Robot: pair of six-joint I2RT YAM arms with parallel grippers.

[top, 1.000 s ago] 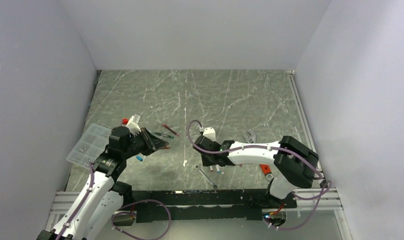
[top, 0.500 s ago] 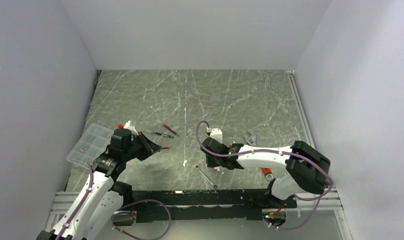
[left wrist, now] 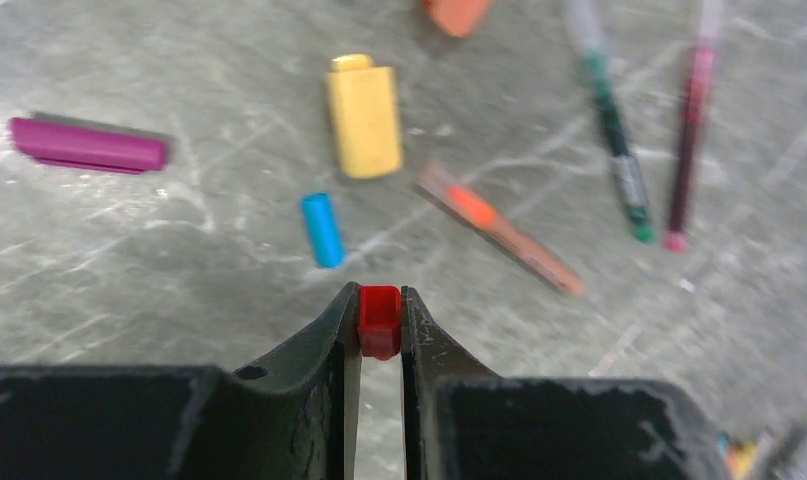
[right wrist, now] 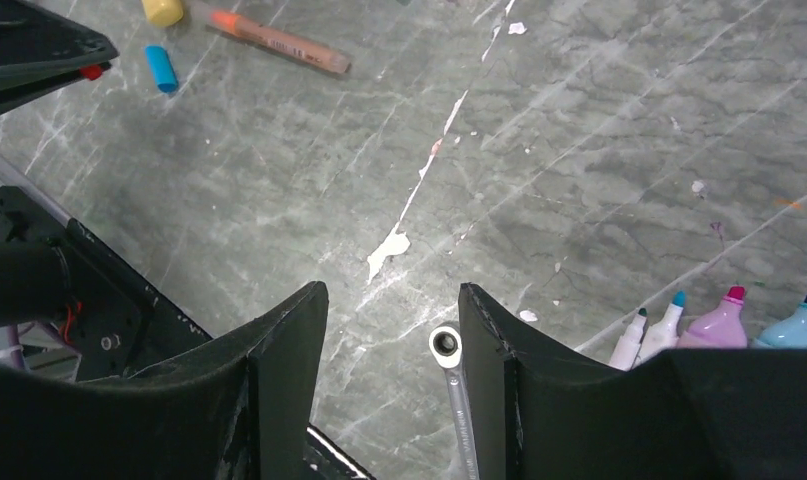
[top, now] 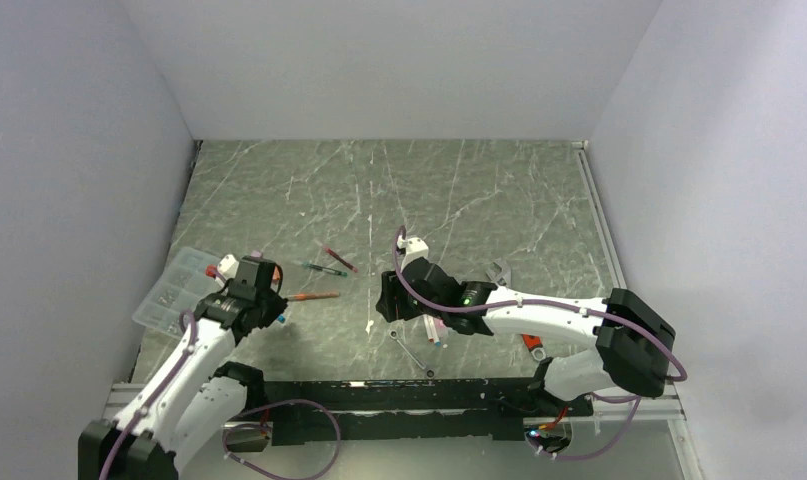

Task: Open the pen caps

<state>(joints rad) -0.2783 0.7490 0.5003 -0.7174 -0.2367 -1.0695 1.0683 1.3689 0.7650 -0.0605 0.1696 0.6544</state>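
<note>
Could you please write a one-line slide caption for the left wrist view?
Left gripper pinching a small red plastic cap; small blue cap and chunky yellow cap lie beyond.

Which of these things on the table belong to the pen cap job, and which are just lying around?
Job: red cap pinched in the left gripper; blue cap; yellow cap; orange pen; uncapped highlighters.
Lying about: silver wrench; clear plastic box; red-handled tool.
</note>
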